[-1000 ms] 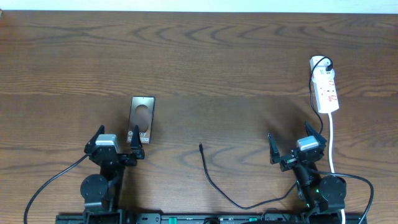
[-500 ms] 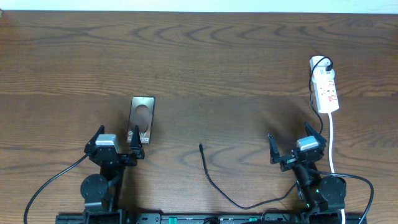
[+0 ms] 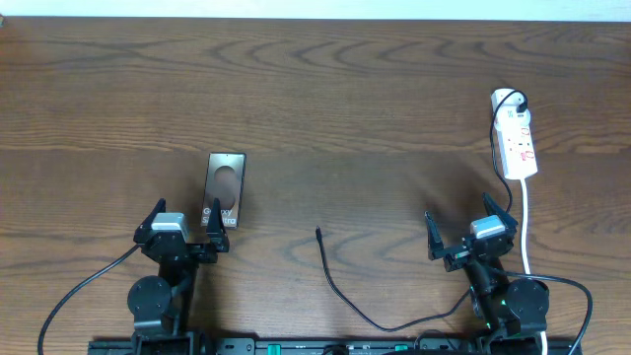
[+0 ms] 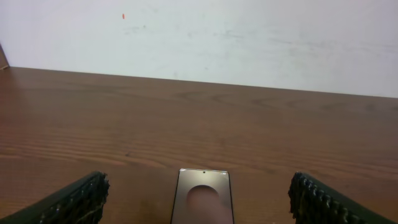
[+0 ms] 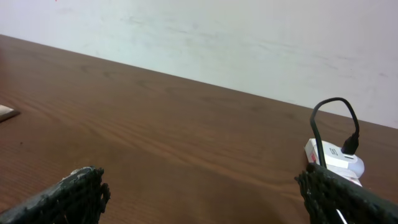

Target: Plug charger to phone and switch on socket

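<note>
The left hand (image 3: pixel 182 237) is held well above the counter at its near edge with its fingers spread wide and nothing between them, and the phone (image 3: pixel 225 190) lies flat just ahead of it. The right hand (image 3: pixel 465 232) is likewise spread and empty, and the white power strip (image 3: pixel 518 143) lies beyond it near the counter's right edge. The black charger cable (image 3: pixel 340 286) curls along the near side between the two hands, its loose plug tip (image 3: pixel 318 233) resting on the wood, well apart from the phone.
</note>
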Action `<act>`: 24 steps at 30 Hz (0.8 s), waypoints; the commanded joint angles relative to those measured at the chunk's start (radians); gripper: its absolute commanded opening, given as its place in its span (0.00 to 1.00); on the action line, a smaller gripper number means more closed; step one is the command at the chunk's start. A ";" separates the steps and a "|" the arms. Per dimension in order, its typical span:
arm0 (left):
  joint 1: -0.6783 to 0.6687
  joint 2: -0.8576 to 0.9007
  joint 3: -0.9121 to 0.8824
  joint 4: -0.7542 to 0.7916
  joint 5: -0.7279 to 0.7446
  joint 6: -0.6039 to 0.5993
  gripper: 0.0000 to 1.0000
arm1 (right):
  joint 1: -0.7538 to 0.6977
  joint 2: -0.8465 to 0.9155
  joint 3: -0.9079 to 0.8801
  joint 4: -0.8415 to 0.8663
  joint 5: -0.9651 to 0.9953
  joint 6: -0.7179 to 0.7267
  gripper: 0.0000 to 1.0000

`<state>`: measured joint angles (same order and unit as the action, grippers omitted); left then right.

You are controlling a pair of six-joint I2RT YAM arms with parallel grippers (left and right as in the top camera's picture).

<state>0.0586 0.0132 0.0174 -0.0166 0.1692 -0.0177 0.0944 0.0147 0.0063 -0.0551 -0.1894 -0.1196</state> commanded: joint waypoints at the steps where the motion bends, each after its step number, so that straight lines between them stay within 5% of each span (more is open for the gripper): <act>1: 0.005 -0.002 -0.013 -0.039 0.009 0.014 0.93 | -0.004 -0.006 -0.001 -0.006 0.007 0.014 0.99; 15: 0.005 -0.002 0.010 -0.036 0.010 0.014 0.93 | -0.004 -0.006 -0.001 -0.006 0.007 0.014 0.99; 24: 0.005 0.171 0.220 -0.087 0.030 0.052 0.93 | -0.004 -0.006 -0.001 -0.006 0.007 0.014 0.99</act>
<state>0.0586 0.1104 0.1265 -0.1047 0.1776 -0.0113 0.0944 0.0147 0.0063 -0.0551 -0.1890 -0.1196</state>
